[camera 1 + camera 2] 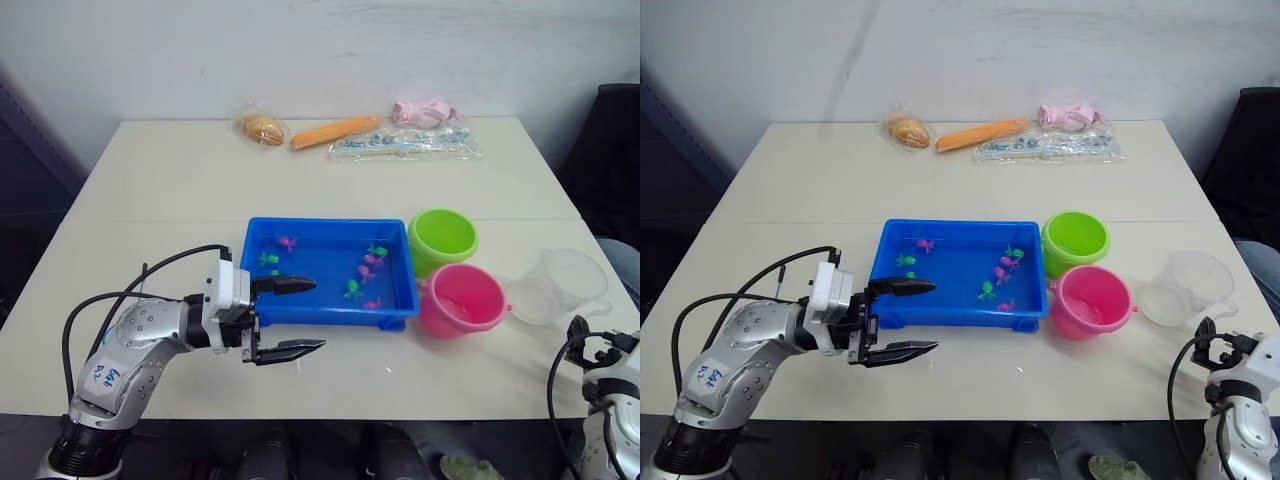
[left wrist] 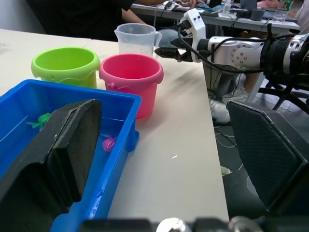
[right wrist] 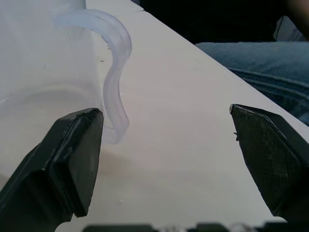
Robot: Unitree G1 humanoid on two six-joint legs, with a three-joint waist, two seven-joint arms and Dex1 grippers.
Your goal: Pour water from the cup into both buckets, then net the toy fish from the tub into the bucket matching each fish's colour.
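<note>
- Left hand point(image 1: 288, 318) spread wide, empty, at the near left corner of the blue tub point(image 1: 262, 232), one finger over its rim.
- Green and pink toy fish point(image 1: 368, 272) lying in the tub at mid-worktop point(image 1: 180, 180).
- Green bucket point(image 1: 442, 237) and pink bucket point(image 1: 461, 299) just right of the tub, touching each other.
- Clear cup point(image 1: 562, 286) upright, right of the pink bucket.
- Right hand point(image 3: 164, 159) parted beside the cup's handle, gripping nothing.
</note>
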